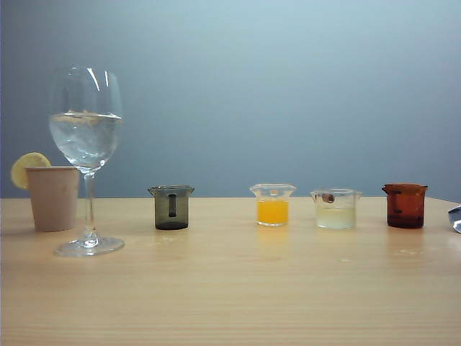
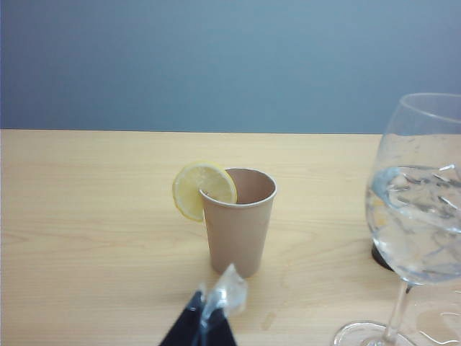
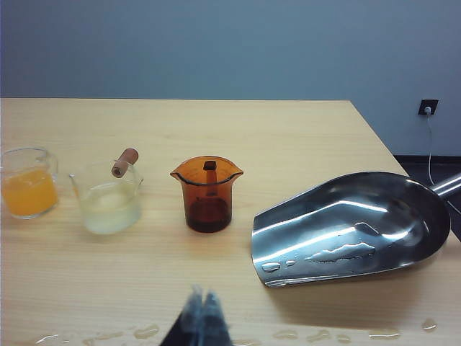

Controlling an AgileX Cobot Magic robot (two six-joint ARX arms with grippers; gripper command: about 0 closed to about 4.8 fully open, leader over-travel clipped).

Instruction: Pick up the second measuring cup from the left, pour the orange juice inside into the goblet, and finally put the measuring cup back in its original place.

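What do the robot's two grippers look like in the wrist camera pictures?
Only the fingertips show. The left gripper has dark, near-black fingers that narrow to a point, with a crinkled clear, plastic-like covering at the tips. The right gripper looks similar: dark tapered fingers with blurred greyish tips. No gripper cables, markings or arm links are visible in any view.

Left tool shows only in the left wrist view as dark fingertips, tips wrapped in clear film, pressed together with no gap visible, low over the counter, nothing between them. Right tool shows only in the right wrist view, dark blurred fingertips brought together, closed on nothing, also low over the counter. Neither arm nor tool appears in the exterior view; no more of wrists or arms is visible in any view.
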